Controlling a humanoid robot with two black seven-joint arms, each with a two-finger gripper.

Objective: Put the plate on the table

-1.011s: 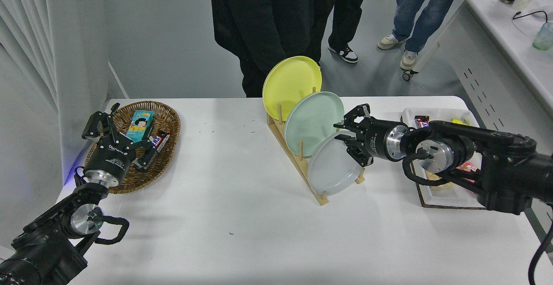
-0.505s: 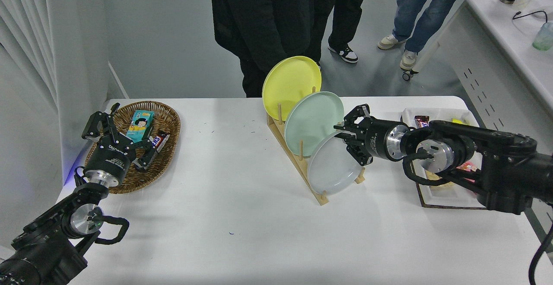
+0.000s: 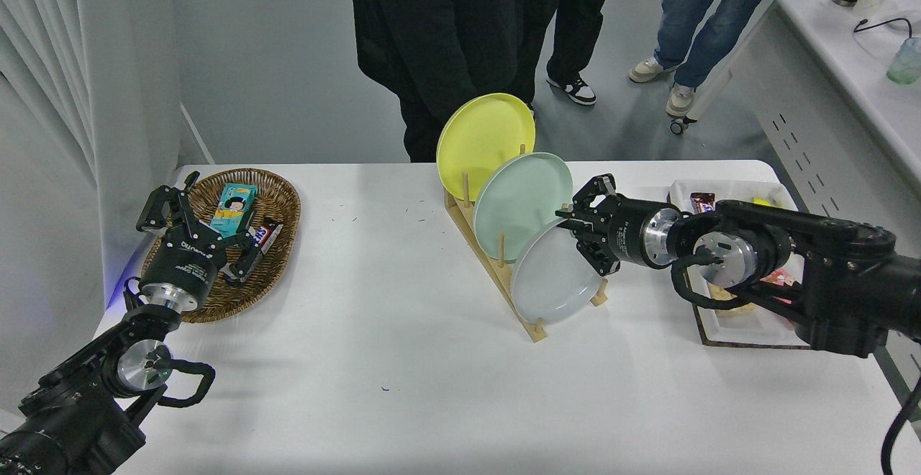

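Observation:
The light-grey plate [image 3: 550, 281] stands on edge in the front slot of a wooden rack [image 3: 504, 273] on the white table [image 3: 403, 360]. The mint-green plate [image 3: 518, 201] and the yellow plate [image 3: 483, 133] stand behind it. My right gripper [image 3: 568, 224] reaches in from the right and is closed on the grey plate's upper right rim. The plate still rests in the rack. My left gripper [image 3: 198, 234] is parked at the lower left, open, over a wicker basket [image 3: 277, 201].
The basket holds a teal box [image 3: 235, 207] and a candy bar [image 3: 265, 236]. A white tray [image 3: 727, 191] with snacks lies under my right arm. People stand at the far edge. A white counter [image 3: 849, 43] with cups is at the top right.
My right gripper's fingers have drawn together on the grey plate's rim, and the plate sits in the rack as before. The left arm has not moved.

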